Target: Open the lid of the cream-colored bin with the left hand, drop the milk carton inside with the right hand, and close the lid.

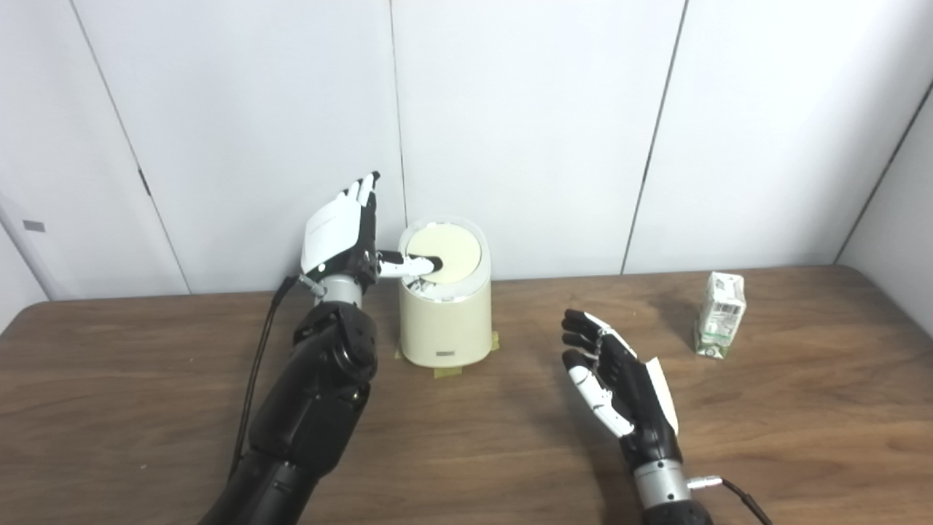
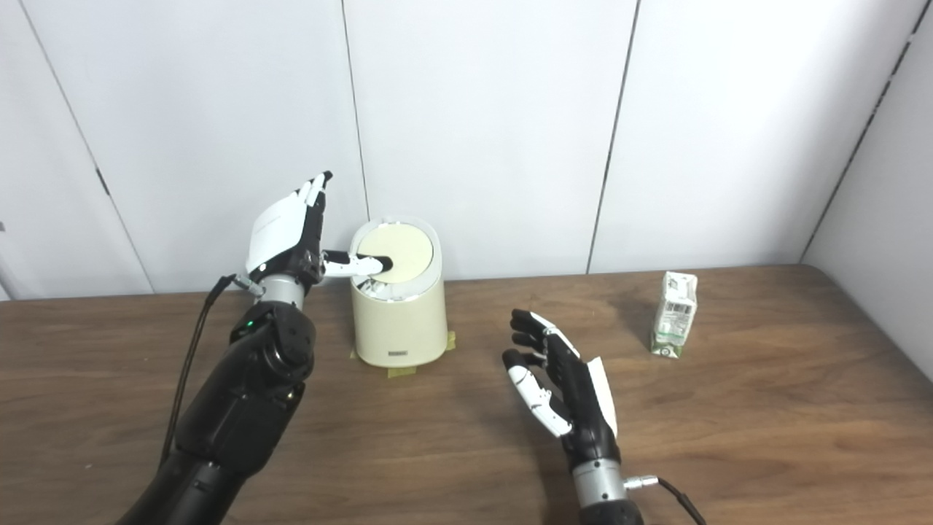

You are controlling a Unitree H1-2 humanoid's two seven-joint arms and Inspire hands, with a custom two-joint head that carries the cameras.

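Observation:
The cream-colored bin [image 1: 444, 321] stands near the table's back edge, held down with tape at its base. Its round lid [image 1: 446, 252] is tilted, facing the camera, and closed. My left hand [image 1: 342, 233] is raised just left of the bin, fingers up and close together, and its thumb rests on the lid. The milk carton [image 1: 720, 313] stands upright at the far right. My right hand [image 1: 619, 386] hovers open above the table's middle, palm to the left, well short of the carton.
The brown wooden table [image 1: 466, 437] fills the lower half of the view, with its right edge close to the carton. White wall panels [image 1: 525, 109] rise directly behind the bin. A black cable [image 1: 255, 379] hangs along the left arm.

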